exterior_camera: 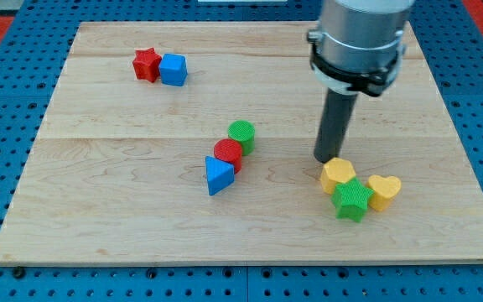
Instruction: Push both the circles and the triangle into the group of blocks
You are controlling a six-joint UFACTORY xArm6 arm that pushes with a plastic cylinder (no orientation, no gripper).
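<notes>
Tool: my tip [326, 158] is a plain dark rod with nothing to open or close; it grips nothing and stands on the bench just above the yellow hexagon [337, 174], at its upper left edge, seemingly touching.
Group by the tool: yellow hexagon, green star [351, 199] and yellow heart [384, 190] huddle together, touching, in the view's lower right.
Task blocks: green circle [241, 133], red circle [227, 153] and blue triangle [218, 175] form a slanted chain, touching, left of my tip near the board's middle.
In the way: bare wood lies between the chain and the yellow group.
Other blocks: red star [146, 64] touches blue cube [173, 69], well apart at the view's upper left.
Surface: pale wooden bench [124, 210] on a blue pegboard [7, 101].
Edges: the yellow group sits near the bench's lower right edge; wide room remains at lower left.
</notes>
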